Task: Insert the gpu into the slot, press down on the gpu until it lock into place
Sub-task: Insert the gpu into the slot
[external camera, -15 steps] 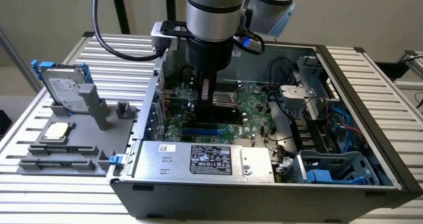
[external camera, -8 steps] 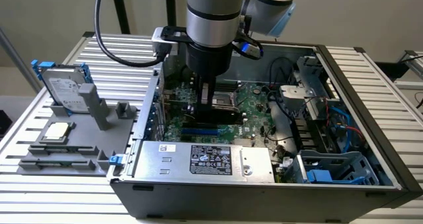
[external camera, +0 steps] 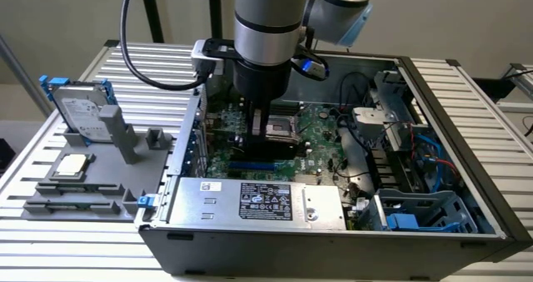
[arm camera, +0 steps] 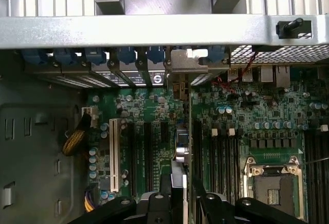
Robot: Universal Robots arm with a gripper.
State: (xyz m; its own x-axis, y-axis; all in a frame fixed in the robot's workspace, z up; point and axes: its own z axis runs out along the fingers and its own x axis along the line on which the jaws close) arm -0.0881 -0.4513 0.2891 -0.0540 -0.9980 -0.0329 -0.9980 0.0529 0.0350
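Observation:
The gpu [external camera: 275,146], a small black card, hangs upright over the green motherboard inside the open computer case. My gripper [external camera: 264,131] comes straight down from above and is shut on the card's top edge. The bright-blue slot [external camera: 252,167] lies just in front of and below the card's lower edge; I cannot tell whether they touch. In the wrist view the gpu [arm camera: 186,131] appears edge-on as a thin line running to its metal bracket [arm camera: 184,67] at the case's rear wall. My gripper [arm camera: 182,196] has one black finger [arm camera: 164,190] on each side of the card.
A silver labelled power-supply box [external camera: 258,202] lies close in front of the slot. The CPU socket [arm camera: 272,183] and black memory sockets [arm camera: 216,152] are both on the same side of the card. Cables [external camera: 358,157] and a drive cage [external camera: 416,213] crowd the exterior view's right. A hard drive [external camera: 79,110] rests on a grey fixture outside.

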